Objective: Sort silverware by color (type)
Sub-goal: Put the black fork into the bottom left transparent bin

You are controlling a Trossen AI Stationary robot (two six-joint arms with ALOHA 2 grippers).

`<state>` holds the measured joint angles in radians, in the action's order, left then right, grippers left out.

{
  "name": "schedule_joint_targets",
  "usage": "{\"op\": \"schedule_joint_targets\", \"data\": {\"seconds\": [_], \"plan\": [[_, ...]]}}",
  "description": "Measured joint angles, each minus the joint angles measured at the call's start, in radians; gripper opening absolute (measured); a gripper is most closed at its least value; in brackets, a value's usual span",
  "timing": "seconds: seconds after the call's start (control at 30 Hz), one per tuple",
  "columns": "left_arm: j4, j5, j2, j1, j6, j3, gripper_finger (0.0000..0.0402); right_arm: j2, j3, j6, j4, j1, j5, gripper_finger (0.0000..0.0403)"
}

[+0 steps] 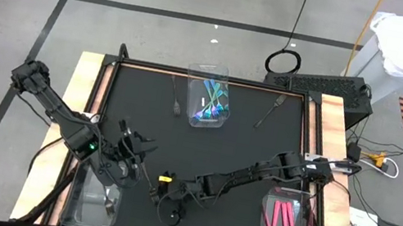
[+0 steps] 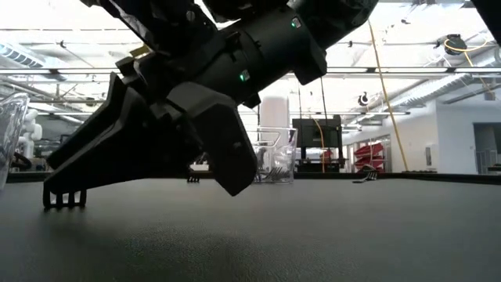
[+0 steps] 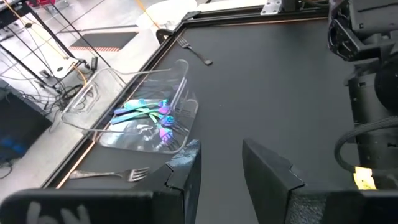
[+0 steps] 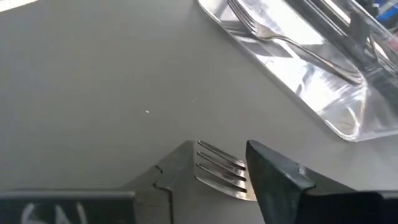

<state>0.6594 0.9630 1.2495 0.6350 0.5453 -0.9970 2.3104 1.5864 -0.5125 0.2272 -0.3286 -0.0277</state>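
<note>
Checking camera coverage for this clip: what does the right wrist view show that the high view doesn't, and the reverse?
Only the right wrist view shows a silver fork between the right gripper's fingers, tines pointing outward, and another silver fork lying in a clear bin.

Only the high view shows the whole layout: the bin of teal-handled utensils at the far edge, two loose forks flanking it, the pink-handled forks in the near right bin, and the left gripper.

Both show the black table and the near left clear bin.

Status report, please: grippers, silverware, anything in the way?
Right gripper open around grey fork, front centre. Left gripper open, empty. Two forks loose beyond. Nothing blocking.
</note>
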Motion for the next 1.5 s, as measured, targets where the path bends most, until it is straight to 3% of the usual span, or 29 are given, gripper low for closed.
{"op": "schedule_joint_targets", "data": {"seconds": [0.5, 0.9, 1.17, 1.5], "plan": [[0.000, -0.025, 0.001, 0.000, 0.027, 0.000, 0.0119, 0.000, 0.000, -0.031, -0.037, 0.025, -0.004, 0.0108], [0.000, -0.026, 0.001, 0.000, 0.022, 0.000, 0.0119, 0.043, 0.003, -0.027, 0.012, 0.037, -0.030, 0.0013], [0.002, -0.026, 0.000, 0.000, 0.016, 0.000, 0.0119, -0.011, 0.001, -0.044, -0.093, 0.013, 0.077, 0.0009], [0.000, -0.018, 0.000, 0.000, 0.015, 0.000, 0.0119, -0.159, -0.002, -0.054, -0.284, -0.056, 0.322, 0.0002]]}}
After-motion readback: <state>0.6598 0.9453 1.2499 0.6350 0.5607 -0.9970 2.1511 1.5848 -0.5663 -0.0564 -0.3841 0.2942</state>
